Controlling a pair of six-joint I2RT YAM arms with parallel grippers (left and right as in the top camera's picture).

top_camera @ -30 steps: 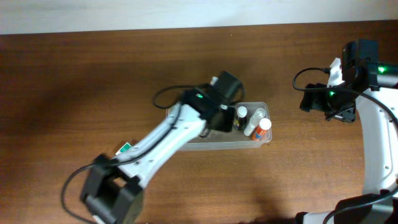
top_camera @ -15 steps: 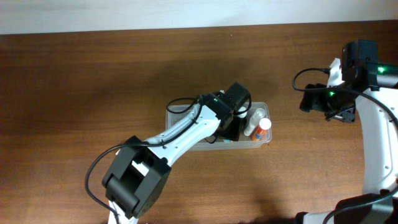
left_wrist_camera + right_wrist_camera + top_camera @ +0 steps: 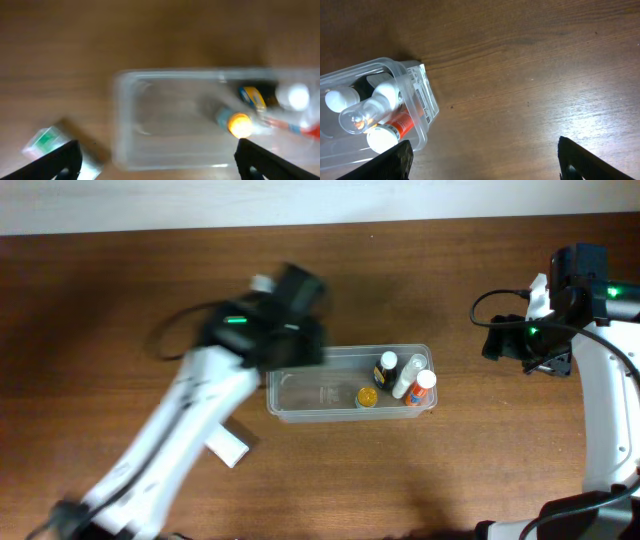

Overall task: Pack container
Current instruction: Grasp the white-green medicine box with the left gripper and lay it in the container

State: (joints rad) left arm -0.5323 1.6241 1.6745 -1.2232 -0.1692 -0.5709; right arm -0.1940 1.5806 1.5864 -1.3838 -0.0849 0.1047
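The clear container [image 3: 310,392] lies mid-table, and its right end holds a dark white-capped bottle [image 3: 387,367], a small yellow-capped bottle [image 3: 367,396], a white tube [image 3: 408,374] and an orange-and-white tube [image 3: 423,385]. My left gripper [image 3: 295,340] is blurred, just above and left of the tub. In the left wrist view it is open [image 3: 157,162], with nothing between its fingers, over the container [image 3: 150,120]. My right gripper [image 3: 525,342] hangs open at the right, over bare wood [image 3: 485,162] and apart from the container's end [image 3: 422,95].
A small white-and-green box [image 3: 226,445] lies on the table, left of the tub towards the front; the left wrist view shows this box [image 3: 47,142] beside the left finger. The pale wall runs along the table's far edge.
My left gripper opened inside the tub, left the yellow-capped bottle there and pulled away up and to the left. The right arm has not moved.
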